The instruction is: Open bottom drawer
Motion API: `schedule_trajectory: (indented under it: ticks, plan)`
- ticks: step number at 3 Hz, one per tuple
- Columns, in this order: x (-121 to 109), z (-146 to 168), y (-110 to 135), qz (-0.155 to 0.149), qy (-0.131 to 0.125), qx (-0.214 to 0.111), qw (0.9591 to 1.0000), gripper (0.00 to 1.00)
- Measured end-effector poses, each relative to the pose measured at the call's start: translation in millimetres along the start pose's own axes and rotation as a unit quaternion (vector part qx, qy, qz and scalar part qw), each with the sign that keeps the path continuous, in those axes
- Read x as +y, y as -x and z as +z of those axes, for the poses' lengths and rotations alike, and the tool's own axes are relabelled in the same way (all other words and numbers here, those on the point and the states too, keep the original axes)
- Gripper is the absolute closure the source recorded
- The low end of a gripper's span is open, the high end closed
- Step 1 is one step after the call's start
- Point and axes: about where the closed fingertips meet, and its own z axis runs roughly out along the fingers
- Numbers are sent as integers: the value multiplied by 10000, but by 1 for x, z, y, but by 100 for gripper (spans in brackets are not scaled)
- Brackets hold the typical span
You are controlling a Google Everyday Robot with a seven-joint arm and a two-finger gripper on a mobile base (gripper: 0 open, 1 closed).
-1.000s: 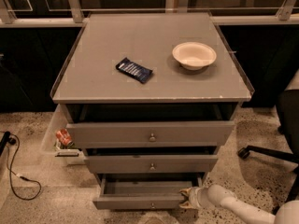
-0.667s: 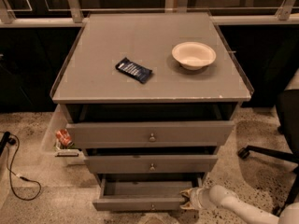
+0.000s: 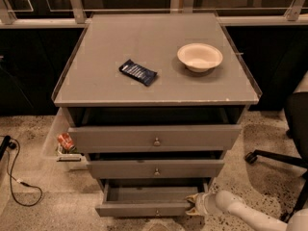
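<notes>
The bottom drawer [image 3: 144, 209] is the lowest of three gray drawers in the cabinet and stands pulled out, showing its plain gray inside [image 3: 144, 194]. Its small round knob [image 3: 157, 212] sits at the front's lower middle. My gripper [image 3: 193, 204] reaches in from the lower right on a white arm [image 3: 240, 211] and is at the right end of the bottom drawer's front edge. The middle drawer [image 3: 156, 168] and the wider top drawer [image 3: 154, 137] sit above it, each pulled out a little.
On the cabinet top [image 3: 96, 81] lie a dark blue snack packet [image 3: 138, 72] and a white bowl [image 3: 199, 57]. A clear bin with a red item [image 3: 65, 143] hangs at the left side. A cable [image 3: 14, 177] lies on the floor left; a chair base [image 3: 274, 158] stands right.
The bottom drawer stands about as far out as before. My gripper stays at its right front corner.
</notes>
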Motion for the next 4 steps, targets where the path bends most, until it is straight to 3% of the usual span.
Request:
schedule_trajectory:
  ticks: [1,2,4]
  plan:
    - [0,3,-3,89,49,-56,9999,39]
    - [13,1,-10,360,75,-382,9986,43]
    - [21,-8,-13,413,102,-452,9981,89]
